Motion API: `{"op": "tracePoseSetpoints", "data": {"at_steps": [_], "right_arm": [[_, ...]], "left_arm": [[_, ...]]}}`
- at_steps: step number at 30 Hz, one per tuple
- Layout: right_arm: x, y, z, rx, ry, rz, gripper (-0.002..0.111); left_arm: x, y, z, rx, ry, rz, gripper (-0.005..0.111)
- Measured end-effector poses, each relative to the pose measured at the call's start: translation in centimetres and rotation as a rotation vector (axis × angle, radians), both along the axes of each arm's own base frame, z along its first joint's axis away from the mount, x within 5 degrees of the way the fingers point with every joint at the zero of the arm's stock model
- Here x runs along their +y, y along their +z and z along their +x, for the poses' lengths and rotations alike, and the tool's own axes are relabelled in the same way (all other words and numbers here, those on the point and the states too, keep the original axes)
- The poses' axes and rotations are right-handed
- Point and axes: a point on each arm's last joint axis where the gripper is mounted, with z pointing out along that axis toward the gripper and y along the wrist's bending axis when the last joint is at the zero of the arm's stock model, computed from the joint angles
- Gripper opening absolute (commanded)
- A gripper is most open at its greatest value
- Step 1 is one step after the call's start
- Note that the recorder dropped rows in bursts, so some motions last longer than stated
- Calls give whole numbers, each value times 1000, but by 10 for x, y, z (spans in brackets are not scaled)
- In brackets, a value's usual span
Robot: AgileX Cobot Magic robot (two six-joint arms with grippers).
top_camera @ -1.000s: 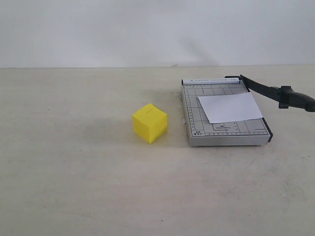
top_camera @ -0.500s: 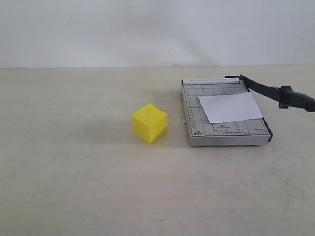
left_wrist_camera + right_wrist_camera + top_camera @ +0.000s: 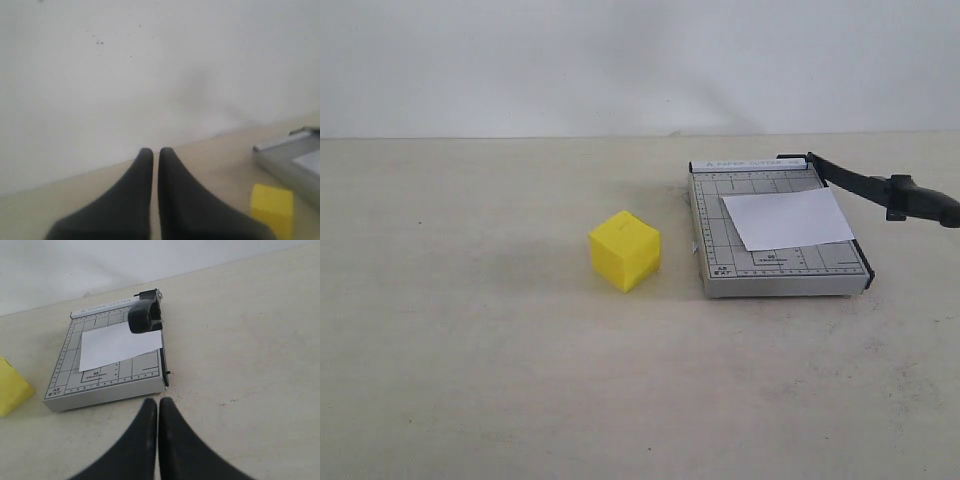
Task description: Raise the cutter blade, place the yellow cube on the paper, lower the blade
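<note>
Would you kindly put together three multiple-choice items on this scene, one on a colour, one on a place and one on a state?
1. What colour is the paper on the cutter board?
A. white
B. blue
C. pink

2. Where is the yellow cube?
A. on the paper
B. on the table, apart from the board
C. held by a gripper

3. How is the cutter blade?
A. flat along the board's edge
B. raised, handle off the board
C. detached, lying on the table

Answers: 1 A, the sheet is plain white; 2 B, it stands on bare table beside the board; 3 B, its arm angles up from the hinge.
</note>
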Motion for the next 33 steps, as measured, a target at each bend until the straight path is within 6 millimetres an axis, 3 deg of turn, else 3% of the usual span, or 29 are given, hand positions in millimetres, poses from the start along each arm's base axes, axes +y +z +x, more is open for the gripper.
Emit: {"op": "tracePoseSetpoints", "data": {"at_steps": [3, 5, 7, 11, 15, 25, 30, 33], "right_arm": [[0, 0, 0, 2, 0, 0, 1], [0, -1, 0, 8, 1, 0, 1], [0, -1, -1, 16, 2, -1, 1], [0, -2, -1, 20, 2, -1, 1], [0, -2, -1, 20, 2, -1, 1], [0, -2, -1, 20, 2, -1, 1], [0, -2, -1, 26, 2, -1, 1], [0, -2, -1, 28, 3, -1, 1]], "left_arm": [[-19, 30, 65, -23, -70, 320, 4], [-36, 44, 97, -29, -119, 321, 4], [-56, 52, 110, -33, -177, 276, 4], [-106, 45, 111, 5, -346, 214, 4], [-151, 14, 103, 188, -442, 159, 4], [-227, -46, 78, 625, -463, -97, 4], [-269, -52, 79, 659, -484, -55, 4], [-291, -52, 92, 654, -436, 60, 4]]}}
